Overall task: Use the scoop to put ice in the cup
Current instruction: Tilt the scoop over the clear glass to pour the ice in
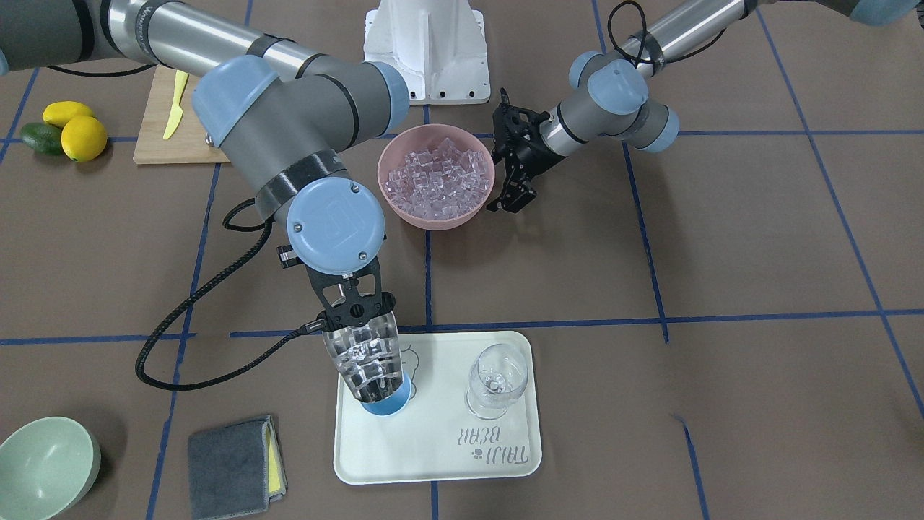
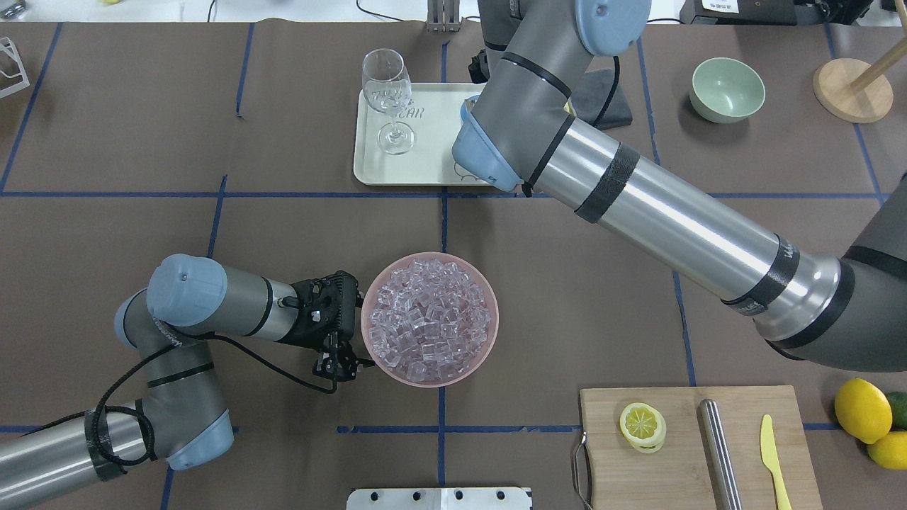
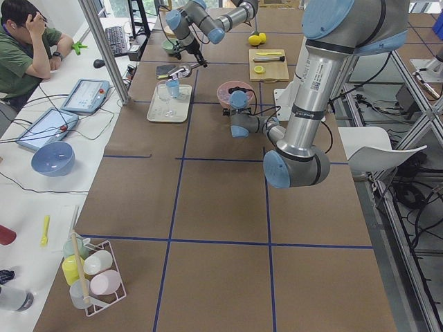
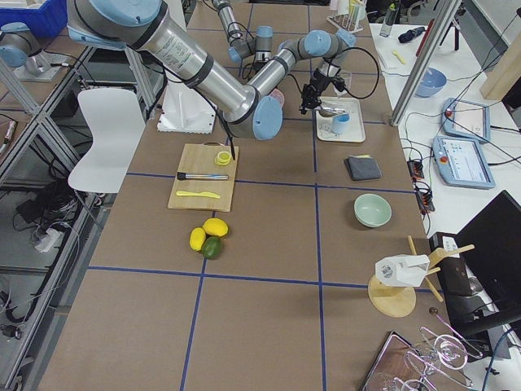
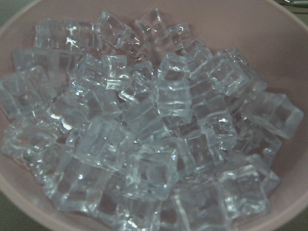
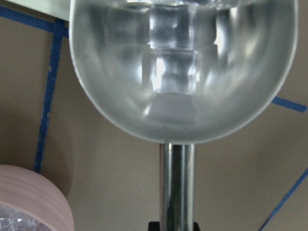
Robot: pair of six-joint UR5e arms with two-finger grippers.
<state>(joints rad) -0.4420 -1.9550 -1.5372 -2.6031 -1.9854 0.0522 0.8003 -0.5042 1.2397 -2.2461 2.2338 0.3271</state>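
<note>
My right gripper (image 1: 354,316) is shut on the thin handle of the steel scoop (image 1: 364,357). The scoop is held mouth-up over the light-blue cup (image 1: 388,406) on the white tray (image 1: 433,462). Several clear ice cubes (image 6: 173,72) lie in the scoop's trough (image 6: 120,106). In the overhead view my right arm hides the cup. The heap of ice (image 2: 429,319) fills the pink bowl (image 2: 496,319) at mid-table. My left gripper (image 2: 336,367) stands beside the bowl's rim, apparently open and empty, and also shows in the front view (image 1: 511,201).
A clear wine glass (image 1: 497,379) stands on the tray beside the cup. A grey cloth (image 1: 231,466) and a green bowl (image 1: 43,466) lie beyond the tray. A cutting board (image 2: 694,446) carries a lemon slice, a steel cylinder and a yellow knife; lemons (image 2: 861,411) lie beside it.
</note>
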